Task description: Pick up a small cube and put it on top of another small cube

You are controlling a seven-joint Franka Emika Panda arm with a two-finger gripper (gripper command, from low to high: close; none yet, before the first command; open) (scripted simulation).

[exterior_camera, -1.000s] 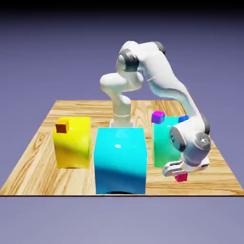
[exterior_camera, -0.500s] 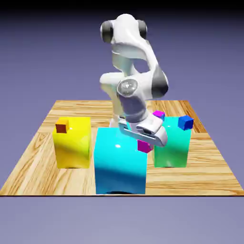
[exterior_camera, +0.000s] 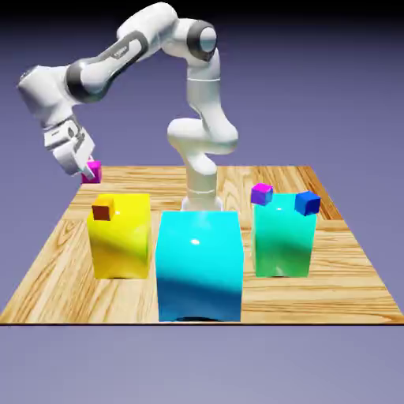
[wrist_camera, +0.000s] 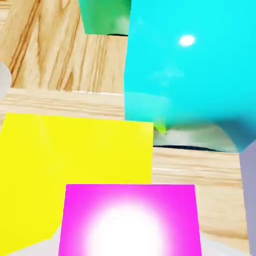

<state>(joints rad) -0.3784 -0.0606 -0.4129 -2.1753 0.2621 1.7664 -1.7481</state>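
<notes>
My gripper (exterior_camera: pixel 85 171) hangs in the air at the exterior view's left, shut on the small magenta-pink cube (exterior_camera: pixel 92 171). That cube (wrist_camera: pixel 130 220) fills the bottom of the hand view and hides the fingertips. The other small cube (exterior_camera: pixel 102 210), reddish-brown with an orange side, rests on top of the big yellow block (exterior_camera: pixel 120 237), below the gripper and a little toward the exterior view's right. In the hand view the yellow block (wrist_camera: pixel 75 160) lies under the held cube; the reddish-brown cube does not show there.
A big cyan block (exterior_camera: pixel 199 264) stands in the middle front. A big green block (exterior_camera: pixel 284 237) at the exterior view's right carries a tiny purple cube (exterior_camera: pixel 261 193) and a tiny blue cube (exterior_camera: pixel 307 203). The wooden table (exterior_camera: pixel 55 268) ends close behind the gripper.
The arm has swung from low at the exterior view's right, across the cyan block, up to the left above the yellow block, carrying the magenta-pink cube all the way.
</notes>
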